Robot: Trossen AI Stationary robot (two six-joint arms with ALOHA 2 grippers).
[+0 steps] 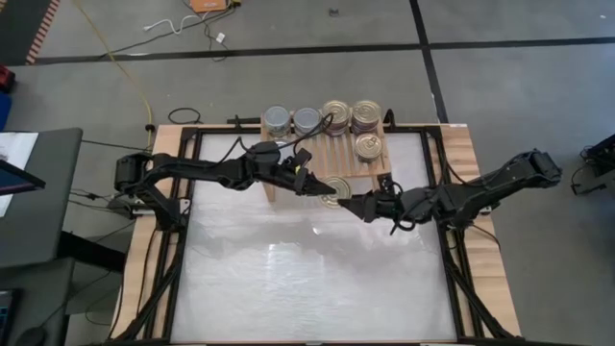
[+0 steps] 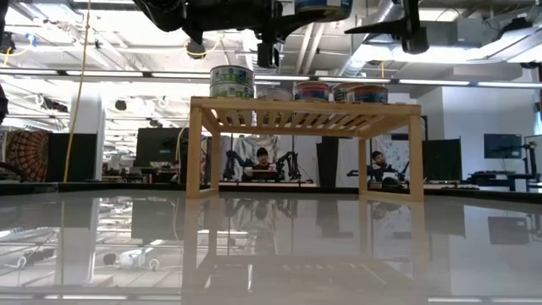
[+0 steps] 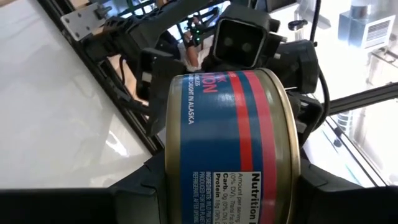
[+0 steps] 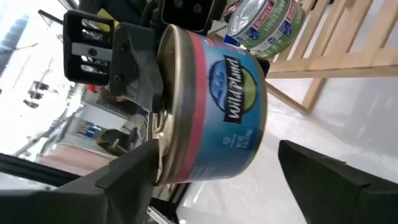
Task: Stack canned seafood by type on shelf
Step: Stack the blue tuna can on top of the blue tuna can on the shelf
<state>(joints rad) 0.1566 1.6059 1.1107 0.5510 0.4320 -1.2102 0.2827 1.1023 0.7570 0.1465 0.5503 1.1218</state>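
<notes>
While the left gripper [image 1: 309, 182] clamps a blue-labelled tin [image 1: 336, 189] just off the shelf [image 1: 338, 154] front, stacks stand beyond it; the right gripper [image 1: 368, 205], jaws wide beside that tin, holds nothing. Placement remains.

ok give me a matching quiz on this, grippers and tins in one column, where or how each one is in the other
1. left gripper
2. right gripper
3. silver-topped tins
4. front gold-topped tin

a. open, beside the blue-and-red can
b. back of the shelf, left arm's end
c. shut on the blue-and-red can
d. in the shelf's front row, right arm's end

Pairs: 1-c, 2-a, 3-b, 4-d
</notes>
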